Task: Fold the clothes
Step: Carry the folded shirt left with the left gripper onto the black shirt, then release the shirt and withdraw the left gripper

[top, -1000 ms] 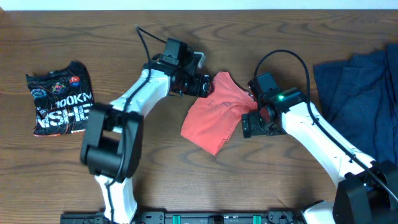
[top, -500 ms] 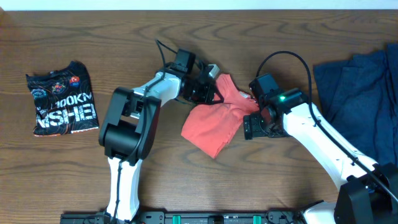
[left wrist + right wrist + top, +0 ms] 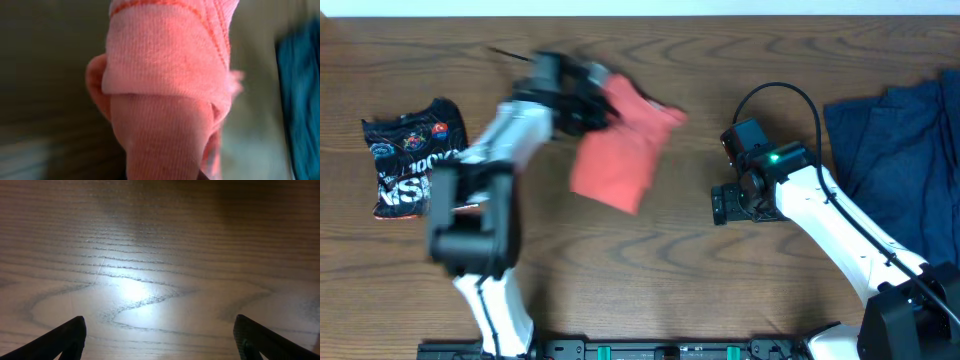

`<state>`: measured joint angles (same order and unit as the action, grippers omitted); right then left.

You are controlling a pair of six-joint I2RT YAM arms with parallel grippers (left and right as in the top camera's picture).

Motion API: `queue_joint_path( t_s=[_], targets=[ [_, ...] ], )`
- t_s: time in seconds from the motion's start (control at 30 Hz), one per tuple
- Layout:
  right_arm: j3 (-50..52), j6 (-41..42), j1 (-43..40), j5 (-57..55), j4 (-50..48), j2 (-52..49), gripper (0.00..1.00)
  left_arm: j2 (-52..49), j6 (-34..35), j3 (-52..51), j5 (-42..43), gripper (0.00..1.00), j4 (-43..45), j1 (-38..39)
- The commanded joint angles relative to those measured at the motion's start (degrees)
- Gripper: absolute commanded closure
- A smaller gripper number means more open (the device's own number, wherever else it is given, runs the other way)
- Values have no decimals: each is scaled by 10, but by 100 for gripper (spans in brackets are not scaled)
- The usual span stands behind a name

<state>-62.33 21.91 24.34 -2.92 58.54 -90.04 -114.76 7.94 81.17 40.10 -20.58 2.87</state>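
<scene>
The left tool [image 3: 586, 94], pinching the coral-red T-shirt [image 3: 617, 155], has swept it leftward toward the black printed shirt [image 3: 418, 165], away from the right tool [image 3: 717, 205], now spread over bare worktop [image 3: 720, 290].

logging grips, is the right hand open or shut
Open. The right hand shows its two dark fingertips far apart at the frame's lower corners, with only brown wooden table between them, gripping nothing.
</scene>
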Motion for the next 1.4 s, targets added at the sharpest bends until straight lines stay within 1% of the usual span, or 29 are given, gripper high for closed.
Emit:
queue_joint_path(
  t_s=[0.0, 0.1, 0.27, 0.43, 0.57, 0.63, 0.73, 0.9, 1.0, 1.03, 1.07, 1.1, 1.2, 1.23, 1.27, 1.3, 1.37],
  targets=[
    [-7, 6, -5, -16, 0, 11, 7, 83, 14, 23, -95, 94, -23, -78],
    [-7, 6, -7, -16, 0, 12, 7, 113, 13, 23, -117, 94, -32, -145],
    [-7, 5, -12, -16, 0, 12, 7, 125, 12, 23, -117, 94, -32, -248],
    [-7, 5, -12, -16, -1, 12, 7, 125, 12, 23, -116, 94, -34, -312],
    [-7, 5, -18, -16, -3, 12, 7, 125, 12, 23, -117, 94, -42, -341],
    [-7, 5, -21, -16, -2, 12, 7, 125, 12, 23, -134, 94, -42, -351],
    [-7, 5, -23, -16, 0, 12, 7, 125, 12, 21, -166, 94, -42, -359],
    [-7, 5, -23, -16, -3, 12, 7, 120, 11, 16, -171, 94, -42, -364],
    [-7, 5, -23, -16, -2, 12, 7, 117, 12, 16, -229, 94, -42, -365],
    [-7, 5, -23, -16, -2, 12, 7, 117, 11, 16, -252, 89, -42, -365],
    [-7, 5, -23, -16, -2, 12, 7, 117, 11, 16, -278, 73, -42, -367],
    [-7, 5, -23, -16, 0, 12, 7, 117, 12, 16, -299, 54, -42, -369],
    [-7, 2, -23, -16, 0, 12, 7, 117, 23, 16, -346, 38, -39, -384],
    [-7, 1, -23, -16, 0, 12, 6, 117, 35, 16, -354, 34, -38, -391],
    [-7, 1, -23, -16, 1, 12, 6, 117, 53, 16, -355, 28, -37, -401],
    [-7, 1, -23, -16, 2, 12, 6, 117, 72, 16, -354, 25, -36, -409],
    [-7, 1, -23, -16, 8, 12, 6, 117, 100, 16, -341, 24, -36, -427]
  ],
)
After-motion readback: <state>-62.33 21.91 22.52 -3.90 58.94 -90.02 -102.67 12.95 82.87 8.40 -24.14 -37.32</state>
